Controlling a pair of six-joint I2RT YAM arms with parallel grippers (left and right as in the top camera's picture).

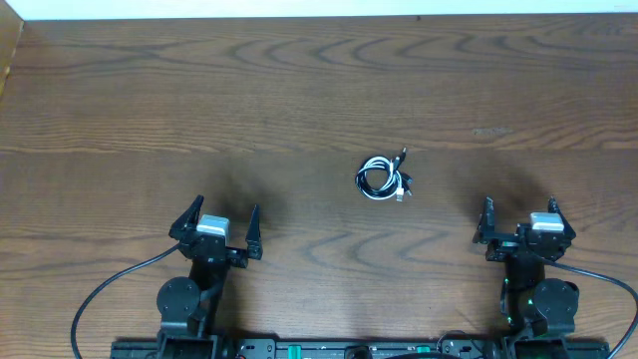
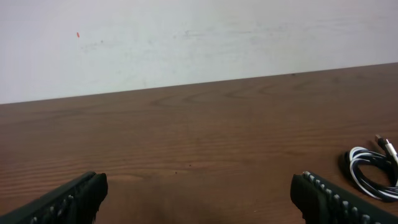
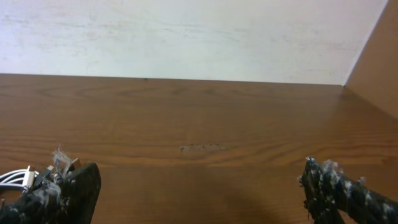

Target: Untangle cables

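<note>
My left fingers (image 1: pixel 224 211) stood fully apart and held nothing; bare tabletop (image 1: pixel 299 80) showed between them. My right fingers (image 1: pixel 519 207) were likewise spread wide and empty, with pale fibres clinging to their ribbed pads (image 3: pixel 341 186). Both pairs sat raised over the near part of the tabletop, well apart from each other.

The cables (image 1: pixel 382 179), one white and one black, lay on the tabletop roughly midway between my two arms and beyond the fingertips, touching neither pair. They were looped together in one small coil, with plug ends projecting at its far and right sides. In the left wrist view the cables lay off to the right. In the right wrist view only some white strands and a plug showed past the left-hand finger.

A faint scuff (image 1: pixel 491 131) marked the wood beyond my right arm. Thick black wires (image 1: pixel 100 289) trailed from the grippers. The white wall (image 2: pixel 186 43) behind the tabletop bore one small red spot (image 2: pixel 78 35).
</note>
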